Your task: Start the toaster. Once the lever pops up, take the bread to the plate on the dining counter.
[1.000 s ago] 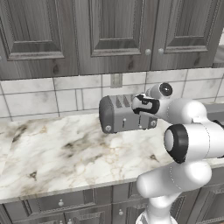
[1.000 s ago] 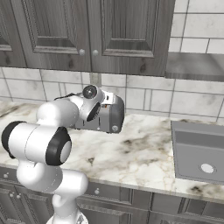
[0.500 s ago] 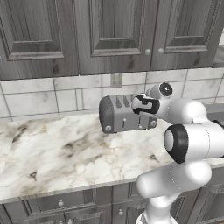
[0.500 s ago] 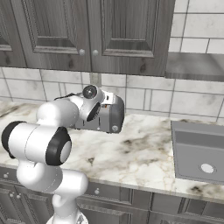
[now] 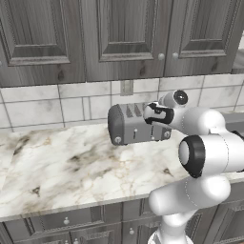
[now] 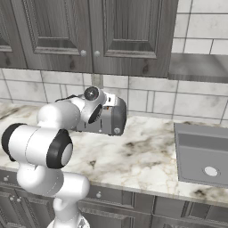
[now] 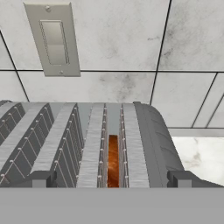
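The toaster (image 5: pixel 136 125) sits on the marble worktop (image 5: pixel 62 167) close to the tiled back wall (image 5: pixel 71 102), under the dark grey wall cabinets (image 5: pixel 119 38). Its long axis runs along the wall, left to right in both base views. In the left base view its front side shows, with a small round knob near each lower corner, and its rounded left end is in full sight. In the right base view the rounded right end (image 6: pixel 116 116) faces the sink (image 6: pixel 202 153), which lies well apart along the counter and is cut off by the picture's right edge. The gripper (image 7: pixel 112 178) hangs just above the right part of the toaster's top, looking along the slots toward the wall; its two dark tips stand far apart, one at each lower side of the hand view, with nothing between them but the toaster's ribbed top. In the hand view the bread (image 7: pixel 113 161) appears as a narrow brown strip, standing on edge deep in the right-hand slot, its length running away from the camera; only its upper edge can be seen. The slots to the left are cut off by the frame. A pale wall switch plate (image 7: pixel 52 39) is mounted on the tiles behind the toaster. In the left base view the robot's wrist and forearm cover much of the toaster's right half, in the right base view much of its left half, so the levers in the side slots cannot be made out.
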